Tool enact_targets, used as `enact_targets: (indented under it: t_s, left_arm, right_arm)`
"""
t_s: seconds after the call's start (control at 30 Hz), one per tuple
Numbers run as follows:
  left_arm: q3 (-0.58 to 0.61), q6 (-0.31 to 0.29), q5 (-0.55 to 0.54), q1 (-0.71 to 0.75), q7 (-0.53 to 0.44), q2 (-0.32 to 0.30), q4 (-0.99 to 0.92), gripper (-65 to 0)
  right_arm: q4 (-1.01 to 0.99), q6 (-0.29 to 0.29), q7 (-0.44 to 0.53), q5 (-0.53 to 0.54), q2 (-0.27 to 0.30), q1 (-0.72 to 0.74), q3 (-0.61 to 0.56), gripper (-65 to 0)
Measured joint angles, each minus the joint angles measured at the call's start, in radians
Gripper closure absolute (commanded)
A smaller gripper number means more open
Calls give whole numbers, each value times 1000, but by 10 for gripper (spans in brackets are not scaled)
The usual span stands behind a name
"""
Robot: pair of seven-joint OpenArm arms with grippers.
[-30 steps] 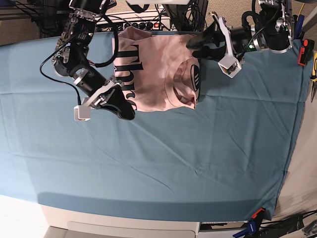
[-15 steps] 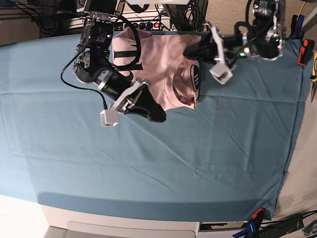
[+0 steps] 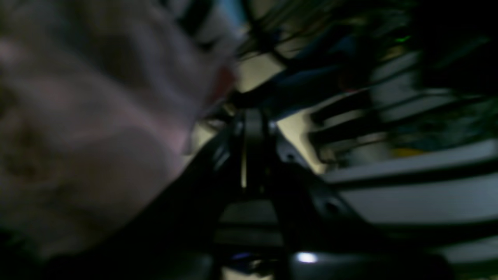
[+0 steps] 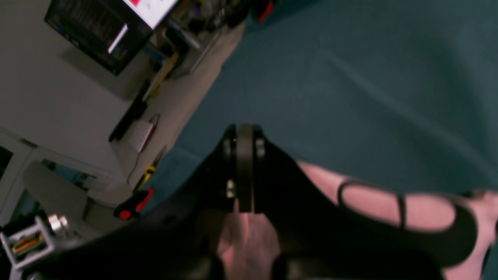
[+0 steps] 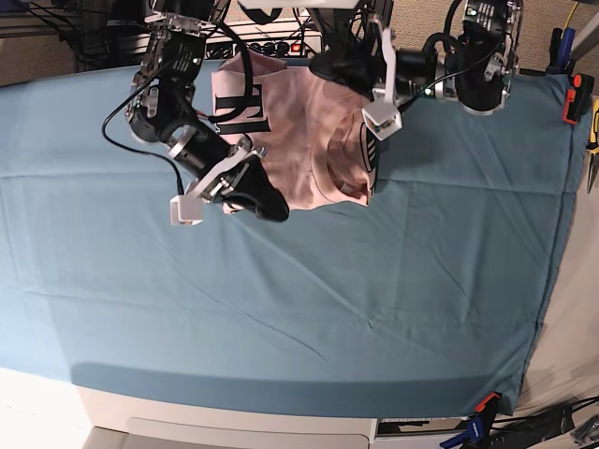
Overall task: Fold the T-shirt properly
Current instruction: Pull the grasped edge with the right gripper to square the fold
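The pale pink T-shirt (image 5: 304,131) lies bunched at the far middle of the table, black lettering (image 5: 245,108) up and its left part doubled over. My right gripper (image 5: 270,206) is at the shirt's near-left edge, shut on the cloth. In the right wrist view pink fabric (image 4: 249,237) runs up between the closed fingers of that gripper (image 4: 244,142). My left gripper (image 5: 326,67) is at the shirt's far edge, jaws shut. Its wrist view is blurred: the closed left gripper (image 3: 253,128) has pink cloth (image 3: 89,116) just to its left, and I cannot tell whether any is pinched.
The teal table cloth (image 5: 374,290) covers the whole table. A red and black tool (image 5: 573,98) and yellow pliers (image 5: 592,140) lie off the right edge. Cables and a power strip (image 5: 271,42) crowd the far edge. Clamps (image 5: 482,405) hold the cloth's near-right corner.
My right gripper moved to the right, then came back a little leftward. My left gripper moved left to the shirt's far edge and closed.
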Motion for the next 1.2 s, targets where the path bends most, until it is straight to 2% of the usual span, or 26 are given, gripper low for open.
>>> enact_targets:
  t_s: [0.1,0.33,0.37,0.57,0.77,0.93,1.13,1.2]
  left_arm:
    - [0,1,63,-26,-53,0,0,0]
    - [0,2,96,-34,-57,0,0,0]
    - [0,2,102,-34,-57,0,0,0]
    - [0,2,135,-24,-84,1,0,0]
    - [0,9,264,-14,-145,56,-2,0]
    - [0,109,418,-7,-187,73,-2,0]
    - [0,307,686,-8,-243,75,-2,0]
    - [0,340,735,-8,-246,75,-2,0]
  right_arm:
    - [-42,1,3,-2,0,6,1,0]
    - [-207,14,13,0,6,12,14,0]
    - [-225,32,16,0,13,15,18,0]
    - [-327,40,53,-41,79,68,23,0]
    - [-361,40,53,-47,95,98,23,0]
    - [-361,40,52,-48,95,103,23,0]
    - [-362,37,25,27,95,108,23,0]
    - [-362,36,11,28,95,117,23,0]
